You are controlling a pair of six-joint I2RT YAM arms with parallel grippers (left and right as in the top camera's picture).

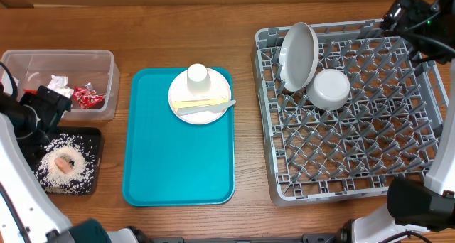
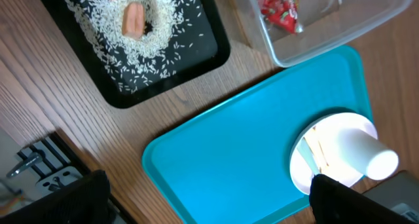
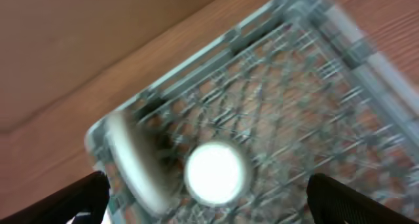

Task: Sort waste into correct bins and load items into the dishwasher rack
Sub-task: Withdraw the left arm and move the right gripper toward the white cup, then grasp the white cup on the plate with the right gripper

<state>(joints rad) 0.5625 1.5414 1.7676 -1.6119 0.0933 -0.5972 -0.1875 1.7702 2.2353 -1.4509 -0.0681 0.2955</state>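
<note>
My left gripper hangs wide open and empty where the tub meets the black tray. The tub holds red wrappers and a napkin. The black tray holds rice ringed round the orange square. On the teal tray sits the pale plate, with the upturned cup and utensils on it. In the rack the grey plate stands on edge beside the upturned bowl. My right gripper, wide open and empty, hovers over the rack's far right corner.

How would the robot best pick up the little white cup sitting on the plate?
Probably from straight above, pinching opposite sides of the small white cup. It stands mouth-down on the plate, so no open rim shows to pinch, but its round wall does.
</note>
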